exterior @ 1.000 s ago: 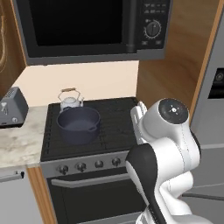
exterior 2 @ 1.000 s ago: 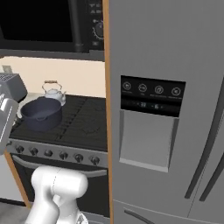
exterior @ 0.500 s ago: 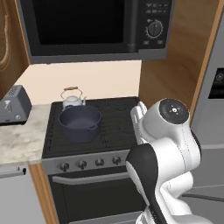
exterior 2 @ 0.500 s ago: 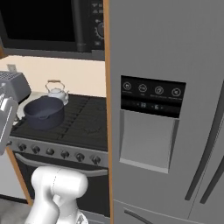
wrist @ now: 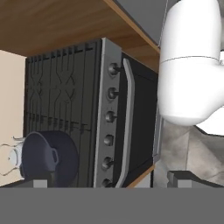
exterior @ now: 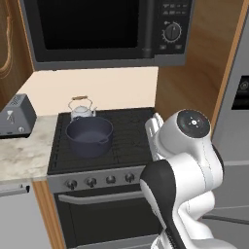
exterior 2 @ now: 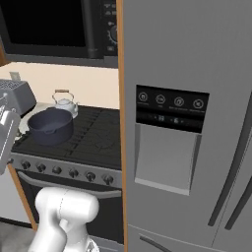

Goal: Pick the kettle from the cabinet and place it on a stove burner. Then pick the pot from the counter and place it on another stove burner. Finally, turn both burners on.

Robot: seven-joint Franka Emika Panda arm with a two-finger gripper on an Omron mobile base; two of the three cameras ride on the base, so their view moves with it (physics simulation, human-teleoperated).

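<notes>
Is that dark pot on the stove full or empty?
Empty: the pot stands upright on the front left burner, its bare dark inside showing.

A: Where did the base views sit?
B: Behind the arm, left and right, facing forward and down; both shared the stove (exterior: 121, 138), pot (exterior: 89, 136) and kettle (exterior 2: 65, 103).
A: The hand view?
B: Rolled sideways, near the stove's knobs (wrist: 109, 116), catching the pot too.
</notes>
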